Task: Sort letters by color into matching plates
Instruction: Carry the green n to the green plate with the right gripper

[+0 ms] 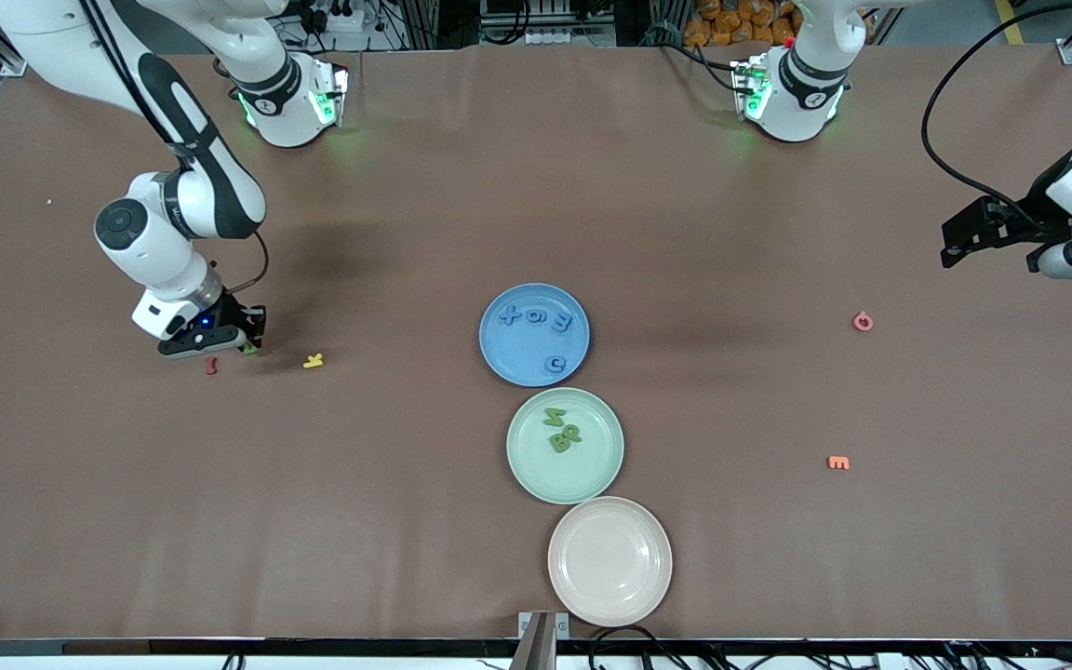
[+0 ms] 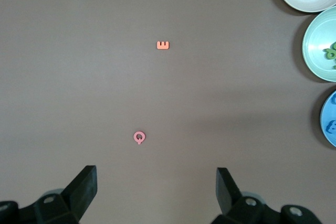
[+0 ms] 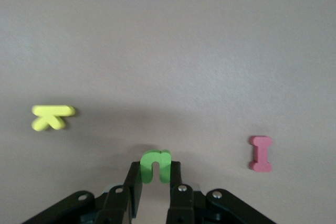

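My right gripper (image 1: 251, 341) is low at the right arm's end of the table, shut on a small green letter (image 3: 156, 164). Beside it on the cloth lie a red letter (image 1: 211, 366) and a yellow letter (image 1: 314, 360), which also show in the right wrist view as the red one (image 3: 260, 153) and the yellow one (image 3: 51, 117). The blue plate (image 1: 499, 358) holds several blue letters. The mint green plate (image 1: 536, 470) holds three green letters. The beige plate (image 1: 610, 561) is empty. My left gripper (image 2: 156, 174) is open and empty, up over the left arm's end of the table.
A pink round letter (image 1: 863, 322) and an orange letter (image 1: 838, 462) lie toward the left arm's end; both show in the left wrist view, pink (image 2: 139, 137) and orange (image 2: 163, 45). The three plates stand in a row mid-table, the beige one nearest the front camera.
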### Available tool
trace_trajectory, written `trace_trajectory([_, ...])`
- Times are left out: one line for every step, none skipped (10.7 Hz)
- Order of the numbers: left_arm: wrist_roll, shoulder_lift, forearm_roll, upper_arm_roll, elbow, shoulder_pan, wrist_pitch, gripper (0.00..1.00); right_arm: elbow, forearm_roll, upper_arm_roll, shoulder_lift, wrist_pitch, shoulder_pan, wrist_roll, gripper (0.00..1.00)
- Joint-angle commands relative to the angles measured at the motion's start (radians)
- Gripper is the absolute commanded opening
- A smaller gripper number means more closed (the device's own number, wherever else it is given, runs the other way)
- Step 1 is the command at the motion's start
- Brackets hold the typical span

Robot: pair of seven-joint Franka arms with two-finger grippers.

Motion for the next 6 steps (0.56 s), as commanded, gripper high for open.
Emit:
trace_trajectory([0.025, 0.004, -0.014, 0.004, 0.01, 0.004, -0.015, 1.0, 0.077, 0.001, 0.04, -0.047, -0.143, 0.046, 0.17, 0.0])
trace_trajectory([0.025, 0.005, -0.017, 0.004, 0.01, 0.004, -0.015, 1.0, 0.112, 0.001, 0.077, -0.044, -0.164, 0.053, 0.265, 0.0])
trace_trajectory([0.025, 0.011, -0.017, 0.004, 0.01, 0.002, -0.015, 1.0, 0.143, 0.001, 0.109, -0.036, -0.172, 0.064, 0.347, 0.0])
trace_trajectory([0.025, 0.011, -0.016, 0.004, 0.01, 0.002, -0.015, 1.0, 0.172, 0.001, 0.125, -0.03, -0.188, 0.084, 0.417, 0.0])
trace_trajectory([0.026, 0.01, -0.014, 0.004, 0.01, 0.002, -0.015, 1.0, 0.206, 0.001, 0.134, -0.019, -0.204, 0.113, 0.494, 0.0])
trace_trajectory([0.025, 0.008, -0.008, 0.004, 0.01, 0.001, -0.015, 1.0, 0.252, 0.001, 0.14, -0.001, -0.23, 0.154, 0.577, 0.0])
